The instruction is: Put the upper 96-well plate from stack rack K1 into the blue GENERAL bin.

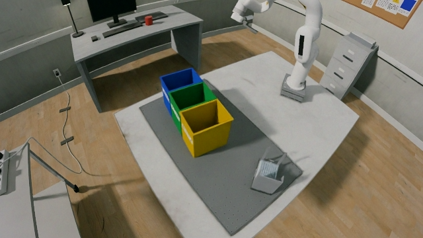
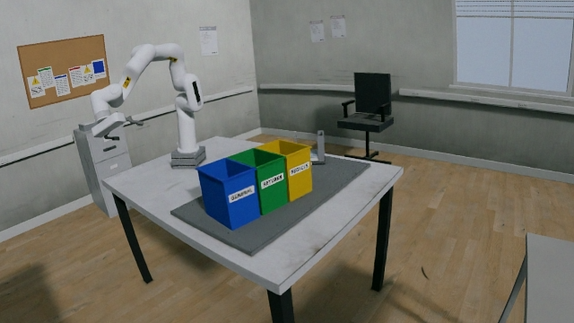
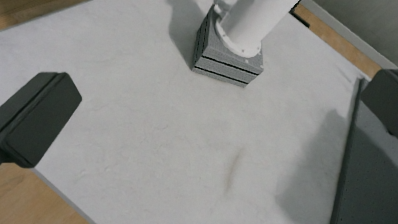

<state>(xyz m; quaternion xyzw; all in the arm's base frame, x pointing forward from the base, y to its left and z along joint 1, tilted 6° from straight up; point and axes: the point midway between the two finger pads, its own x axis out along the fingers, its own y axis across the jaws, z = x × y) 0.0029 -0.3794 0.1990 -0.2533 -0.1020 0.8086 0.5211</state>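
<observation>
The stack rack K1 (image 1: 266, 184) (image 2: 320, 148) is pale grey and stands at the mat's far end from the blue bin, upright. A pale plate (image 1: 269, 169) shows in it from above; the lower plate cannot be told apart. The blue GENERAL bin (image 1: 173, 82) (image 2: 217, 197) stands upright in a row with the green bin (image 1: 186, 97) (image 2: 271, 197) and the yellow bin (image 1: 211, 142) (image 2: 300, 188), both upright. My gripper (image 1: 250, 24) (image 2: 125, 130) (image 3: 220, 102) is wide open and empty, high up and far from rack and bins.
The grey mat (image 1: 211, 188) (image 2: 211, 224) (image 3: 375, 195) lies on the pale table (image 1: 152, 158) (image 2: 341, 215) (image 3: 150, 150) under bins and rack. The arm's base (image 1: 292, 92) (image 2: 188, 158) (image 3: 225, 67) stands beside the mat. The bins stand close together. A desk (image 1: 178, 20) is behind the table.
</observation>
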